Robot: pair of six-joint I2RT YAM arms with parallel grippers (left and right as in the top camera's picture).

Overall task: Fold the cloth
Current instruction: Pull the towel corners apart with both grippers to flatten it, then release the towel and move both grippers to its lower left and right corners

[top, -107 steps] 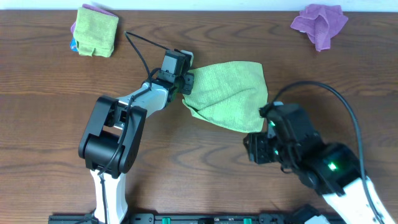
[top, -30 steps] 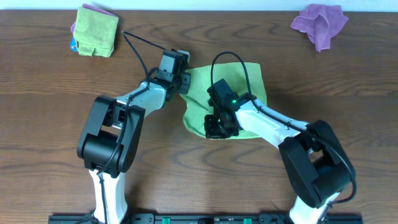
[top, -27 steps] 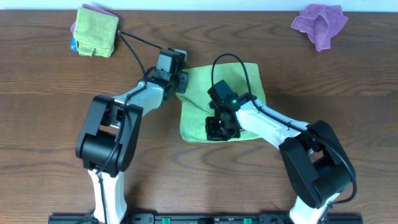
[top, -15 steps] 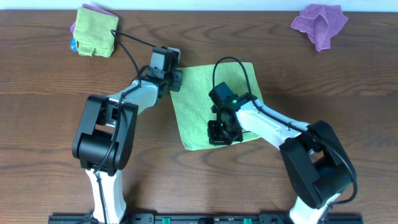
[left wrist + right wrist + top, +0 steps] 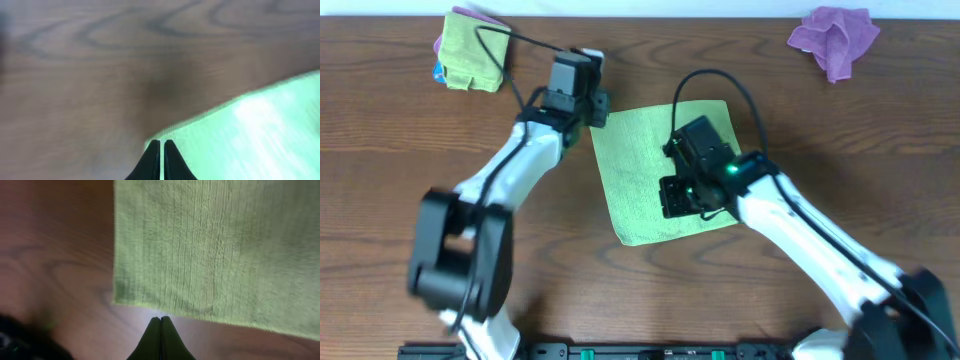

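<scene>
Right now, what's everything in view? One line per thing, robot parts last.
cloth: one, lime green, spread flat mid-table
folded cloth: one, lime green, top left of the overhead view, on a small pile with purple and blue edges showing
purple cloth: one, purple, crumpled, top right of the overhead view
table: one, brown wood, under everything
left claw: one, black, shut, at the cloth's upper left corner; whether it pinches fabric is unclear
right claw: one, black, shut, empty, tips at the cloth's edge
</scene>
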